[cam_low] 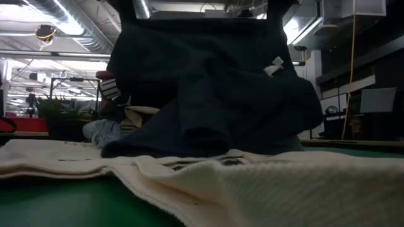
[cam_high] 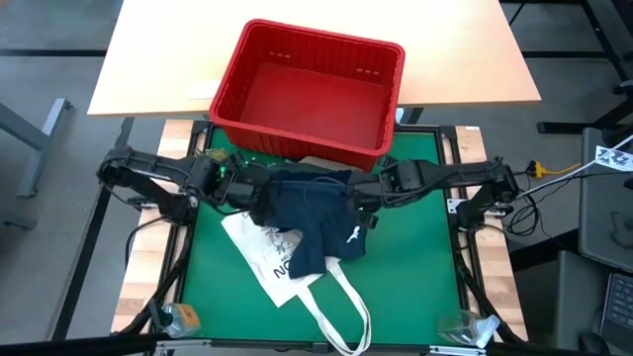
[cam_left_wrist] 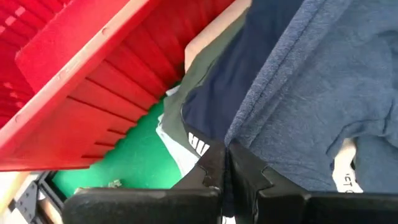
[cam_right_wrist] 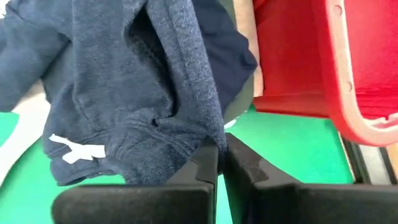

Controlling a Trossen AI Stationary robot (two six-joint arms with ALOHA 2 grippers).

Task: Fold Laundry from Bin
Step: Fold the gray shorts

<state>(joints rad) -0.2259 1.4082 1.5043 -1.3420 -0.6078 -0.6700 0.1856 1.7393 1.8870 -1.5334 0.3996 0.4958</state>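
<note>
We hold the navy shorts (cam_high: pixel 315 222) stretched between both arms above the green mat (cam_high: pixel 415 267), just in front of the empty red bin (cam_high: pixel 309 91). The left gripper (cam_left_wrist: pixel 224 163) and right gripper (cam_right_wrist: pixel 221 158) each pinch the waistband tight, fingers closed on cloth. The waistband runs left to right, and the legs hang toward the front edge, draping over the white tote bag (cam_high: pixel 287 272).

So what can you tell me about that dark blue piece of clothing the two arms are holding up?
The navy shorts look like soft, heathered sweat fabric, with a small white logo near one leg's hem. They hang crumpled above the green mat, held up at the top edge: the left pincer and the right pincer are each shut on the cloth. The lower part drapes onto the white tote bag, just in front of the empty red bin.
</note>
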